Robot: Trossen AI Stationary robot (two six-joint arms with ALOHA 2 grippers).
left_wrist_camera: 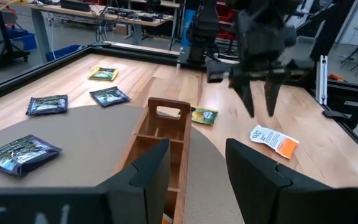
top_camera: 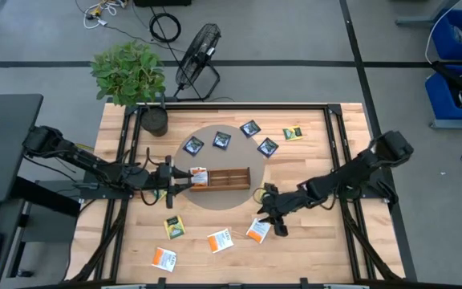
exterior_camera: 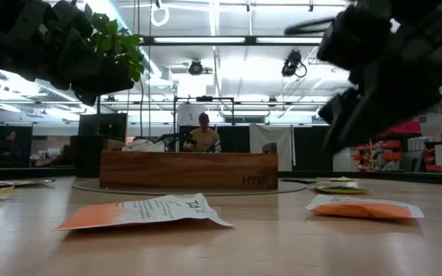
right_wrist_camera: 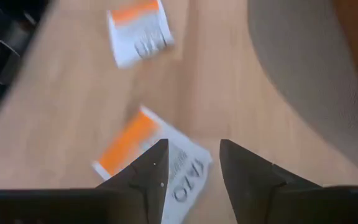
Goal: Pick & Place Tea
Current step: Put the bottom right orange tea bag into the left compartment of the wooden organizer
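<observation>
Both grippers open over the tea, nothing held.

We see the right gripper (top_camera: 268,215) low over the table beside an orange sachet (top_camera: 257,231), its fingers (right_wrist_camera: 148,171) parted narrowly above that sachet (right_wrist_camera: 151,158) and gripping nothing. The left gripper (top_camera: 169,178) sits at the near end of the tray (top_camera: 229,177), fingers (left_wrist_camera: 151,174) apart in the air above it, empty; an orange sachet (top_camera: 199,176) lies in the tray's end compartment there. Other sachets lie scattered: navy ones (top_camera: 221,140) on the round mat (top_camera: 215,197), yellow-green (top_camera: 174,227) and orange (top_camera: 220,240) on the bare table (top_camera: 311,249).
</observation>
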